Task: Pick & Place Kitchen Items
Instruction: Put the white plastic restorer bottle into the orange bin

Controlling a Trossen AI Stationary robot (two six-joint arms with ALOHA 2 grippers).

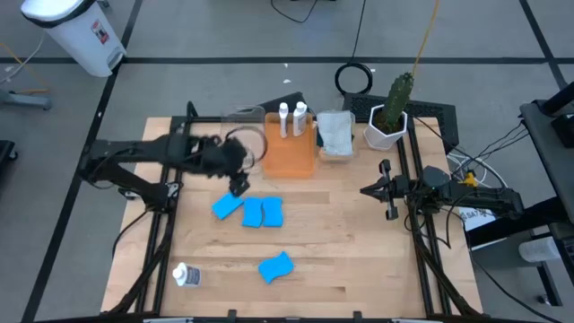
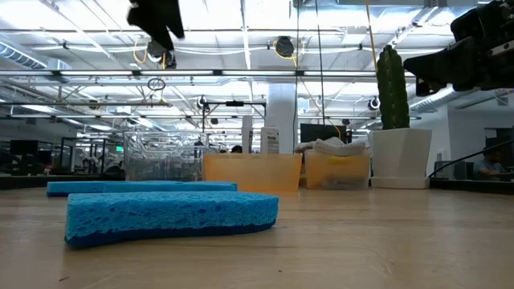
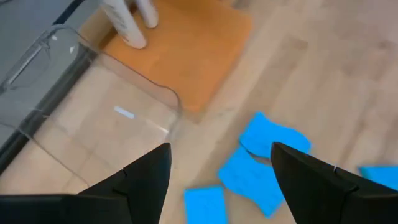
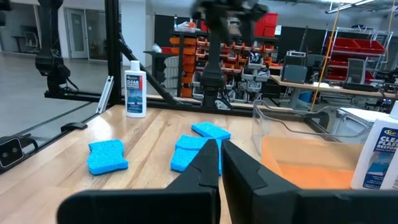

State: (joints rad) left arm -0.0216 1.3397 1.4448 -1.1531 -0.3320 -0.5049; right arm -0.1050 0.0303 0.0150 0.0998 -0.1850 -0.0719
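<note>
- Left pincer (image 1: 239, 184): left of centre in the overhead picture, raised above the tabletop (image 1: 359, 260), fingers apart, nothing between them. Its wrist picture shows the two dark fingers (image 3: 146, 177) spread, with sponges and the clear bin's corner below.
- Directly under and just right of that pincer: three blue sponges (image 1: 249, 211) lying close together, the two right-hand ones touching.
- A fourth blue sponge (image 1: 276, 266) lies apart, lower centre of the overhead picture; in the level picture it fills the foreground.
- One white bottle (image 1: 186, 275) sits at the lower left of the tabletop, standing upright as the right wrist picture shows.
- Clear bin (image 1: 244, 135): upper centre-left, just behind the left pincer.
- Orange bin (image 1: 289, 154): beside the clear bin on its right; two white bottles (image 1: 291, 118) stand upright at its far end.
- A smaller bin (image 1: 334, 148) further right holds a pale folded cloth (image 1: 335, 128).
- White pot with cactus (image 1: 388, 121): upper right of the tabletop, right of the cloth bin.
- Right pincer (image 1: 390, 190): right side of the overhead picture, above the tabletop's right edge, fingers together, holding nothing; well apart from every item.
</note>
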